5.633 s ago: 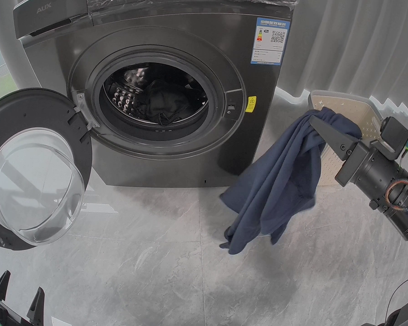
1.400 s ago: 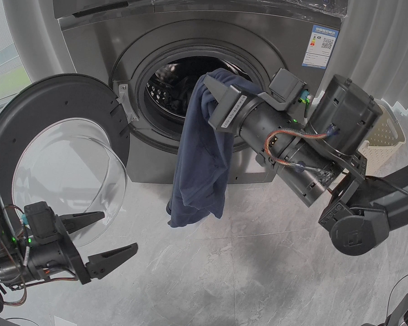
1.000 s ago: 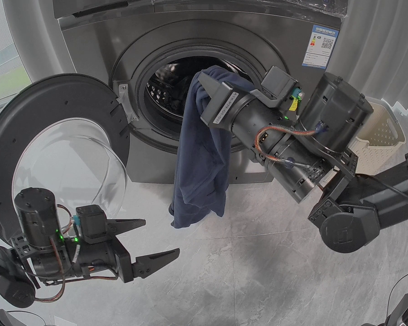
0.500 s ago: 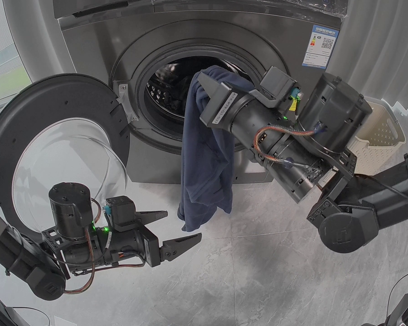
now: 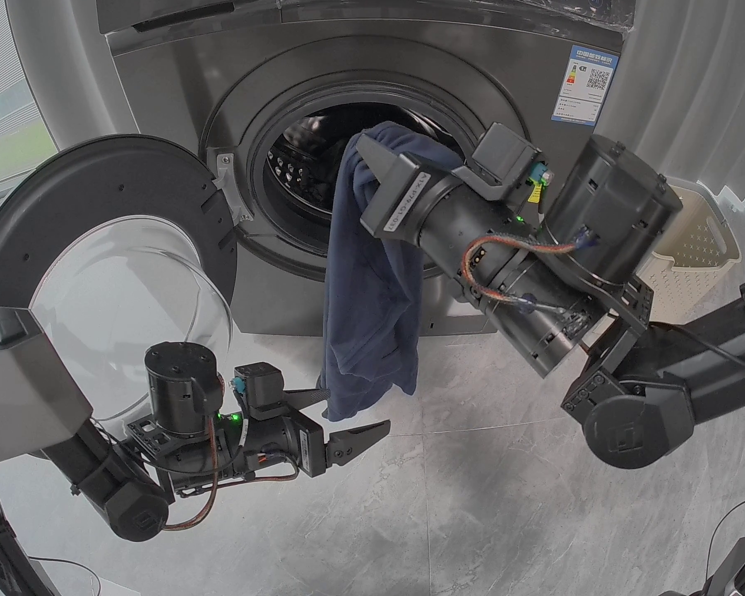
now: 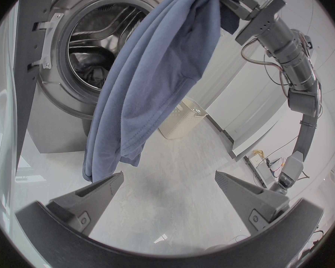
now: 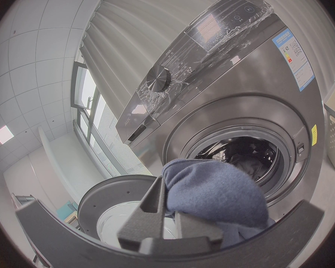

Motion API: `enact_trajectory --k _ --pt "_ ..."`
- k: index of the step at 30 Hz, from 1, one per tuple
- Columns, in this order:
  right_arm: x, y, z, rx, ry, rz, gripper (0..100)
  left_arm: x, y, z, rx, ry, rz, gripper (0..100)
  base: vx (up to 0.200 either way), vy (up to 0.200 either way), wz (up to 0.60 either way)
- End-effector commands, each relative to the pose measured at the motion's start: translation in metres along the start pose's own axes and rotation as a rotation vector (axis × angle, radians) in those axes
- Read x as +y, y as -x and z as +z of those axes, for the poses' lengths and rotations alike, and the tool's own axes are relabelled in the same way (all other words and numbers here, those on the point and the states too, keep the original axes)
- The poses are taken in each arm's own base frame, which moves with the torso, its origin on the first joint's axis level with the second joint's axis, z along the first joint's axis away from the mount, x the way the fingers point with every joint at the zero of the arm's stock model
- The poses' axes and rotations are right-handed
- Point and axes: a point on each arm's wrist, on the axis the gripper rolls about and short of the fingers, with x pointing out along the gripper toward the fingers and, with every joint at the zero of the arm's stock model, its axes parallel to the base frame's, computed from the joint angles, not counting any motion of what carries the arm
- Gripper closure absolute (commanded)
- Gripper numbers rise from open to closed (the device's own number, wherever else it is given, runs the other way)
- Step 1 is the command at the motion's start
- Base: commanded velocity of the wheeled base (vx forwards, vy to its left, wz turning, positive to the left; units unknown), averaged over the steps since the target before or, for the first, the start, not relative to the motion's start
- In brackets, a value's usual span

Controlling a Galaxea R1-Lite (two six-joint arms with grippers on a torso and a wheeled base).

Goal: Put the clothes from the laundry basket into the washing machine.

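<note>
The floor (image 5: 488,498) is laid with large grey, marble-veined tiles, divided by thin joints. A pale pleated curtain (image 5: 704,68) is hung along the back of the room to the right. At the left a window (image 5: 0,126) is seen, with daylight and green beyond it. A ceiling (image 7: 33,30) of square white panels is shown in the right wrist view, with one lit square light (image 7: 3,134) set into it. Loose cables (image 6: 270,161) are seen lying on the floor.

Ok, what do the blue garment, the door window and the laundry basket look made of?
The blue garment: soft matte knit, probably cotton jersey; it hangs in limp folds with a stitched hem. The door window: clear and glossy, glass or plastic; the floor shows through. The laundry basket: rigid cream plastic, with perforated walls.
</note>
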Motion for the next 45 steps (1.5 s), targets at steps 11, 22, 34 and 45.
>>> enact_trajectory --k 11,22,34,45 --pt "0.001 0.001 0.000 0.002 0.015 0.005 100 0.024 -0.048 -0.013 0.001 0.032 0.038 0 0.000 0.000 0.00" --pt "0.001 0.001 0.000 0.004 0.016 0.005 100 0.035 -0.075 -0.005 -0.070 0.014 0.074 0 0.000 0.000 0.00" --pt "0.000 0.000 -0.003 -0.005 0.015 0.007 100 0.032 -0.077 0.005 -0.123 -0.001 0.077 100 0.000 0.000 0.00" --pt "-0.004 0.004 -0.007 0.013 0.022 0.001 100 0.018 -0.070 0.013 -0.147 -0.005 0.063 100 0.000 0.000 0.00"
